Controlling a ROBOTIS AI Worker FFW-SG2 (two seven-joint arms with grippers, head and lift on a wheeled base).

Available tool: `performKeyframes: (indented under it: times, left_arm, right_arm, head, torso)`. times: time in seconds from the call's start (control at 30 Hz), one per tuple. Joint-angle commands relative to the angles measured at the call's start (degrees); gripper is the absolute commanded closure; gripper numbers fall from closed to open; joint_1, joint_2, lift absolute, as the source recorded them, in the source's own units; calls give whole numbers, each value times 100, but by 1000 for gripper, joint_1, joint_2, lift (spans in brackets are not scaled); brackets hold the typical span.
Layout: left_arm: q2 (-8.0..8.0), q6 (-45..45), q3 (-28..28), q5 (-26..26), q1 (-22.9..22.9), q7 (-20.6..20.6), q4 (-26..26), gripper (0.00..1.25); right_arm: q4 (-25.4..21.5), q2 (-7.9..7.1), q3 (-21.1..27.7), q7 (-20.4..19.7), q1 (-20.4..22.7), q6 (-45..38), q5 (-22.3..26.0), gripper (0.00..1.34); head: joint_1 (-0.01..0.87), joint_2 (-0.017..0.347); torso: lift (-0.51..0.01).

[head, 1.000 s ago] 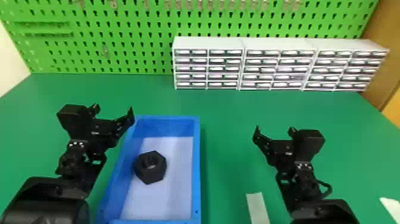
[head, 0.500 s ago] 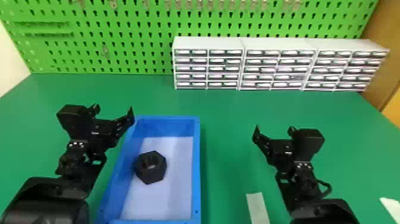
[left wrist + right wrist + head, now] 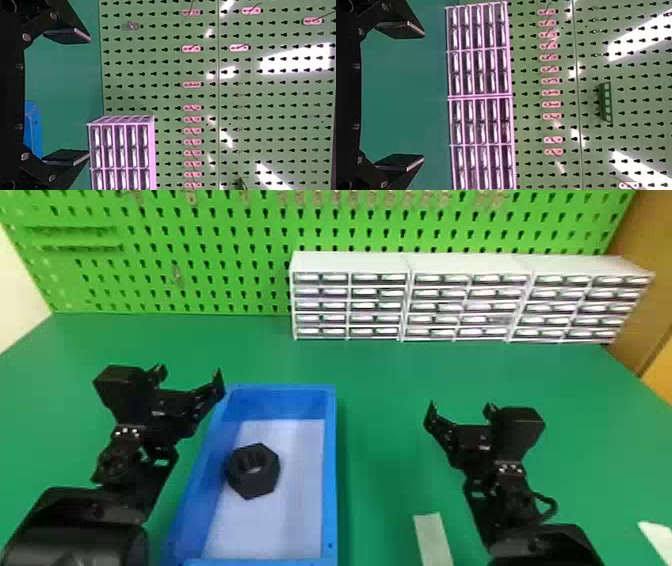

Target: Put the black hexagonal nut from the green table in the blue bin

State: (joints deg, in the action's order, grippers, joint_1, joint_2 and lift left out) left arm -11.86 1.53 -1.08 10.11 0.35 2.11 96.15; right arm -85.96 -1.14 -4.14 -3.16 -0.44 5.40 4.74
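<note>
Already, the black hexagonal nut (image 3: 250, 486) sits inside the rectangular blue plastic bin (image 3: 330, 470), resting on its pale floor, close to the left wall. It lies flat, its round hole facing up, a little nearer the far end than the near one. Whether it touches the side wall I cannot tell. The bin itself stands on the green desk (image 3: 390, 382), between the two arms but nearer the left one.

The left gripper (image 3: 189, 373) is raised by the bin's far left corner, empty, its two black fingers spread wide. One fingertip overlaps the bin's rim in the head view. The left wrist view shows the same wide gap between the flat finger pads (image 3: 71, 35). The right gripper (image 3: 460, 408) is over to the right of the bin, well apart from it, also wide and holding nothing.

A pale flat strip (image 3: 432, 537) lies on the desk between the bin and the right arm, and a white flat piece (image 3: 654, 536) lies near the right edge. Along the back stands a row of white small-drawer cabinets (image 3: 350, 262), in front of a bright green pegboard (image 3: 210, 275) with metal hooks (image 3: 354, 197) on it.
</note>
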Motion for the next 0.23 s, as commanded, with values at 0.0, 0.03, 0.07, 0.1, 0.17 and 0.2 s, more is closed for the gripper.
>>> performKeyframes:
  times: [0.0, 0.03, 0.07, 0.1, 0.17, 0.2]
  left_arm:
    - [-1, 5, 3, 0, 0, 0, 0, 252]
    - [-1, 5, 3, 0, 0, 0, 0, 252]
    - [-1, 5, 3, 0, 0, 0, 0, 252]
    - [-1, 5, 3, 0, 0, 0, 0, 252]
    - [-1, 14, 12, 0, 0, 0, 0, 252]
    - [-1, 14, 12, 0, 0, 0, 0, 252]
  right_arm:
    - [0, -9, -7, 0, 0, -13, 0, 193]
    - [0, -9, -7, 0, 0, -22, 0, 193]
    - [0, -9, -7, 0, 0, -22, 0, 193]
    - [0, -9, -7, 0, 0, -22, -9, 193]
    - [0, -9, -7, 0, 0, -30, -9, 193]
    - [0, -9, -7, 0, 0, -39, 0, 193]
  head:
    - [686, 52]
    - [686, 52]
    - [686, 52]
    - [686, 52]
    - [686, 52]
    - [686, 52]
  torso:
    - [-97]
    - [-97]
    - [-97]
    - [-97]
    - [-97]
    - [-97]
